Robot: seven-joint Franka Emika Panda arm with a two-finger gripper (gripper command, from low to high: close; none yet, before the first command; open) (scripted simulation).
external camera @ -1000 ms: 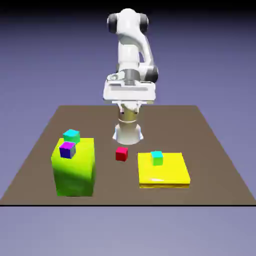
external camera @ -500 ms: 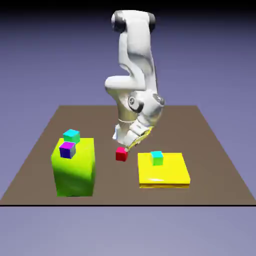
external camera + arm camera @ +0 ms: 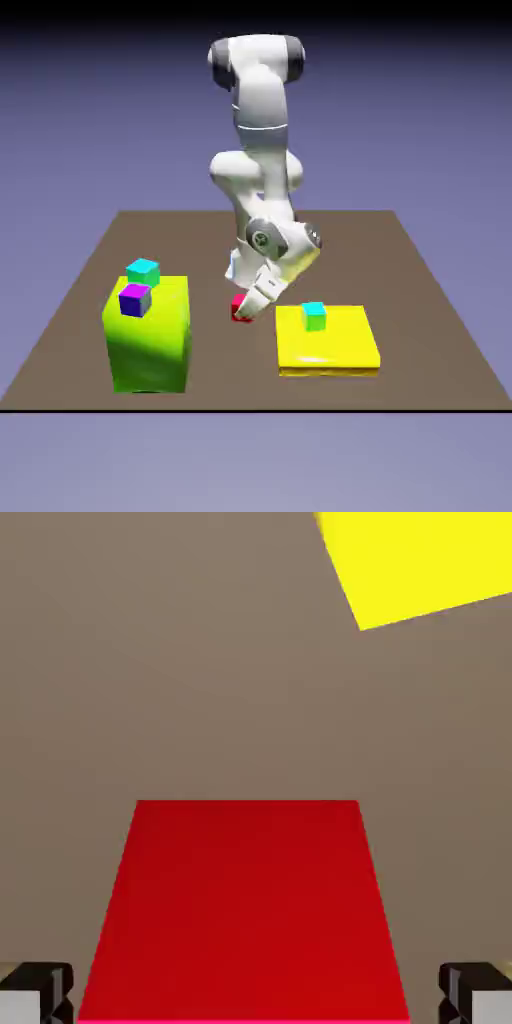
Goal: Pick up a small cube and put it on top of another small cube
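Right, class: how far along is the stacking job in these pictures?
Already done: the gripper has reached the red cube, with a fingertip on either side.
In hand: the grasp itself; gaps still show beside the cube, so it isn't gripped.
Left: closing, lifting, and placing it on the green-sided cube on the yellow block.

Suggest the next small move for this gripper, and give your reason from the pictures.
The gripper should probably close gently on the red cube. In the hand view the cube lies between the two fingertips, with a strip of table showing on each side, so the jaws seem lined up but not yet gripping.
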